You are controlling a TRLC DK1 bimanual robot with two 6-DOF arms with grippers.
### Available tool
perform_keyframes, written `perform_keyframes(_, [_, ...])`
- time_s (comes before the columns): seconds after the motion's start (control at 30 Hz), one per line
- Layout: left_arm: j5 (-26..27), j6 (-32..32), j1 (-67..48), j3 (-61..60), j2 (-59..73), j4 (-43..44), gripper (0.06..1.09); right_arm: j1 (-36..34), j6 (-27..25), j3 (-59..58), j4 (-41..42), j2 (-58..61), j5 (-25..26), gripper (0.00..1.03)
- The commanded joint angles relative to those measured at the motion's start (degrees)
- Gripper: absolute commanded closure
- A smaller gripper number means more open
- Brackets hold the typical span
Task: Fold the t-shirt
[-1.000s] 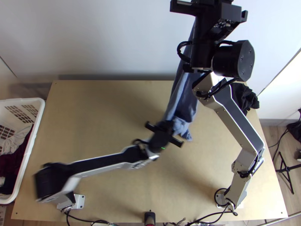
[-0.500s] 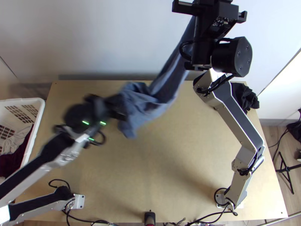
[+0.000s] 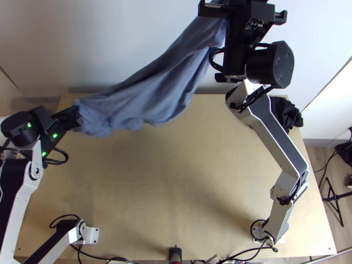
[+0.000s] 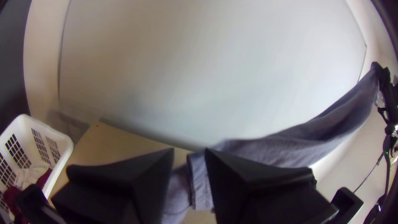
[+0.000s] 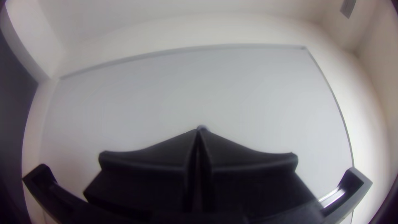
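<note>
A blue shirt [image 3: 154, 90] is seen slanting across a pale wall [image 3: 101, 39] and the far edge of a wooden table [image 3: 176, 189], spread long, its lower edge rippled in loose folds. Its lower end is met by the left gripper [image 3: 77, 119], above the table's far left corner; its upper end is partly hidden by the right gripper [image 3: 248, 20], at the top edge. Black cloth [image 3: 287, 115] is bunched at the far right corner, partly covered by the right arm [image 3: 279, 147].

White basket [image 4: 63, 143], crumpled black cloth [image 3: 285, 113]
</note>
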Motion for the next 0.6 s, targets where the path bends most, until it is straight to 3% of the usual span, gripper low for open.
perform_keyframes(0.0, [4.48, 0.13, 5.97, -3.56, -1.87, -0.33, 0.44, 1.23, -0.45, 0.2, -0.18, -0.22, -0.09, 1.0])
perform_keyframes(0.33, [4.48, -1.1, -0.62, -6.02, -6.18, 0.2, 0.44, 3.52, -2.64, 0.2, -0.18, -1.01, -0.09, 1.0])
perform_keyframes(0.47, [4.3, -4.09, -11.43, -7.78, -9.78, 0.02, 0.44, 4.31, -3.43, 0.2, -0.18, -1.1, -0.18, 1.0])
perform_keyframes(0.57, [-4.05, -5.14, -26.9, -9.09, -10.13, 1.95, 0.41, 5.01, -3.7, 0.2, -0.09, -1.1, -0.09, 1.0])
